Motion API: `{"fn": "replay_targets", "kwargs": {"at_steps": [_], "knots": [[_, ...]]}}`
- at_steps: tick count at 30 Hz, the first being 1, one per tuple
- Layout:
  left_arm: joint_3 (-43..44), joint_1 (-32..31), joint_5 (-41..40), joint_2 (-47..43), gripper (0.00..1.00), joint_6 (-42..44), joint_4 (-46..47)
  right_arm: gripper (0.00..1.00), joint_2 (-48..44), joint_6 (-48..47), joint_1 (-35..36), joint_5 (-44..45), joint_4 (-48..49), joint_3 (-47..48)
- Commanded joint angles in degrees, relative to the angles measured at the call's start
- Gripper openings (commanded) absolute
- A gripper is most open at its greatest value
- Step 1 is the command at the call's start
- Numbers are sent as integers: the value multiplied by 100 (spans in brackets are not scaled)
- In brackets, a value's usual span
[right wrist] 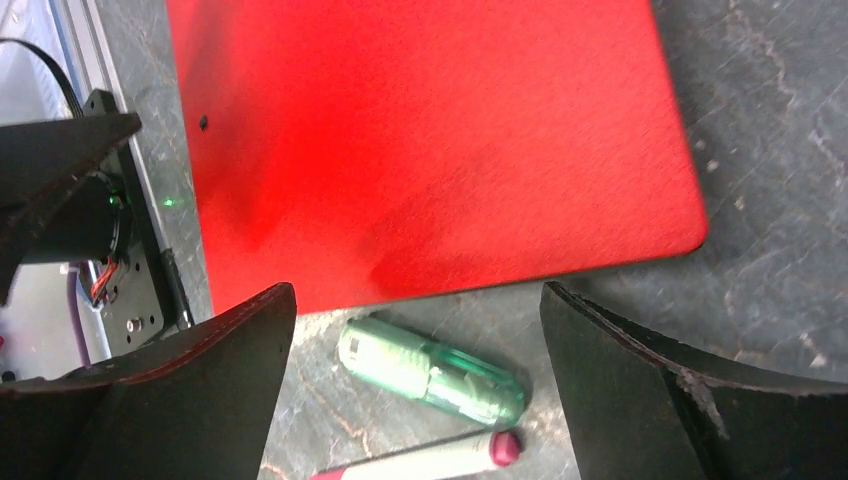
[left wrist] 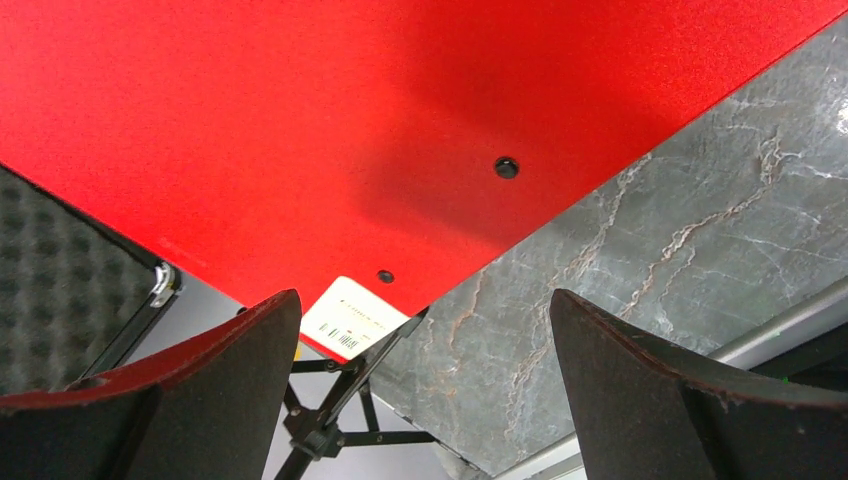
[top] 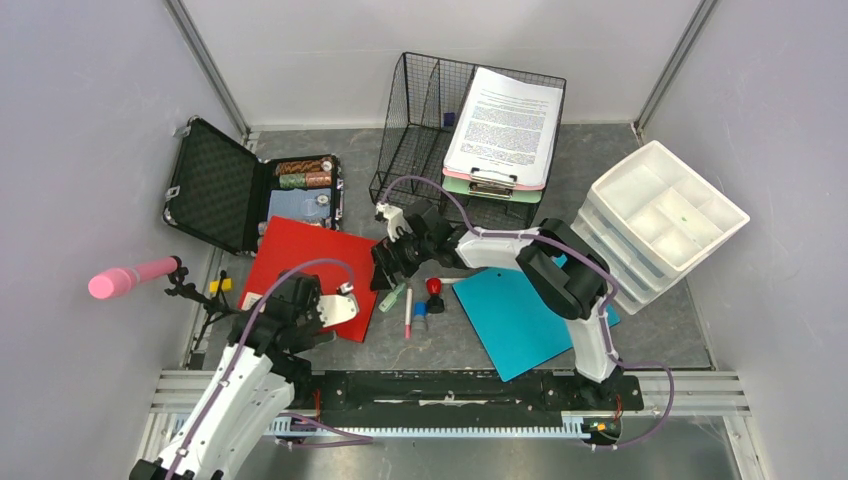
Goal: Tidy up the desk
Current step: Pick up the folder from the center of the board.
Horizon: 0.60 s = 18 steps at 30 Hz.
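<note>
The desk (top: 440, 350) is a dark grey stone-look top. A red board (top: 300, 262) lies at its left. A green marker (top: 392, 297), a white pen with a pink cap (top: 408, 315) and a red-topped stamp (top: 434, 290) lie in the middle. My right gripper (top: 385, 268) is open and empty above the green marker (right wrist: 430, 372), which lies between its jaws (right wrist: 417, 292) beside the pen (right wrist: 430, 458) and the red board's edge (right wrist: 430, 140). My left gripper (top: 338, 308) is open and empty (left wrist: 425, 300) over the red board's near corner (left wrist: 350, 120).
An open black foam-lined case (top: 215, 185) sits at the back left. A wire basket (top: 430, 120) holds clipboards (top: 500, 125). White drawers (top: 665, 215) stand at the right, a teal board (top: 520, 315) beside them. A pink microphone (top: 125, 278) on a tripod (left wrist: 330, 420) stands off the left edge.
</note>
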Motion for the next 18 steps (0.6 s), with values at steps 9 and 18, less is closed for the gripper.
{"fn": "replay_targets", "kwargs": {"at_steps": [9,18], "knots": [[-730,20,-397,-226,100,287,1255,86,678,689,-309,-1005,1137,484],[-745,16,-313,-288,100,185,1227,58,745,1116,-366,-1452,1752,491]]}}
